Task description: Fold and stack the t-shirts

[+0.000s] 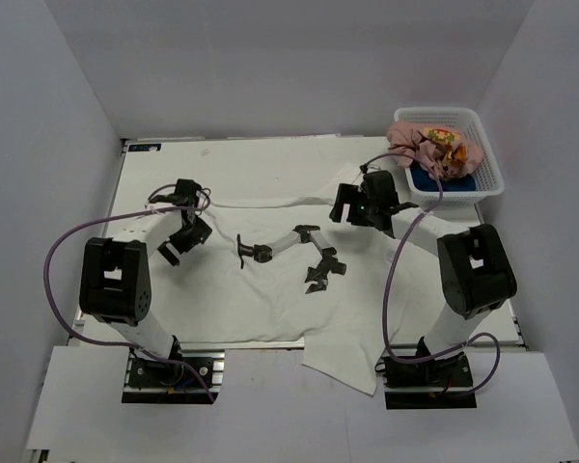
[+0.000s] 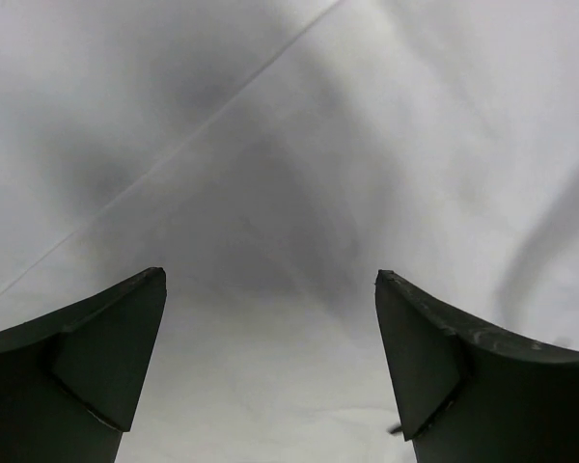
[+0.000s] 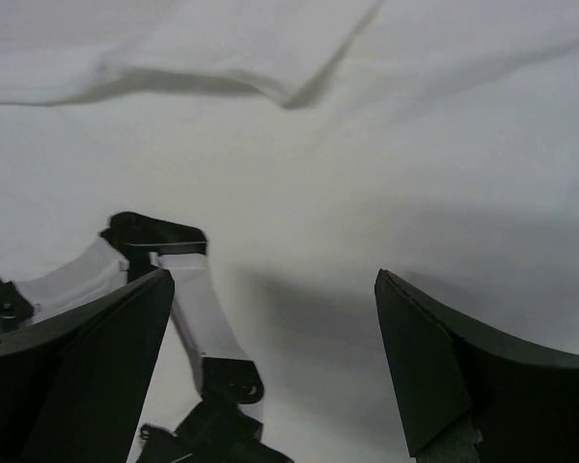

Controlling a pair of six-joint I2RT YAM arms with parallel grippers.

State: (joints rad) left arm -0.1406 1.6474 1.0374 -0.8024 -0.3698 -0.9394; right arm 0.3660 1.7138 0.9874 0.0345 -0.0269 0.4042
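My left gripper (image 2: 270, 280) and right gripper (image 3: 270, 280) hover with jaws wide and empty over the white t-shirt (image 1: 270, 304), which lies rumpled across the table (image 1: 164, 159). The pink shirt (image 1: 413, 135) and navy shirt (image 1: 432, 180) sit bunched in the basket (image 1: 493, 166), far right. The black-and-white jointed arm on the cloth is a flat print, which can't snag if I drag a fold. One hem overhangs the near edge, and the most room is along the far edge.

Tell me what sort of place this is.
Probably a lab robot test cell: plain white walls box in a table, left arm and right arm are bolted at its near edge, and a white t-shirt lies spread on it.
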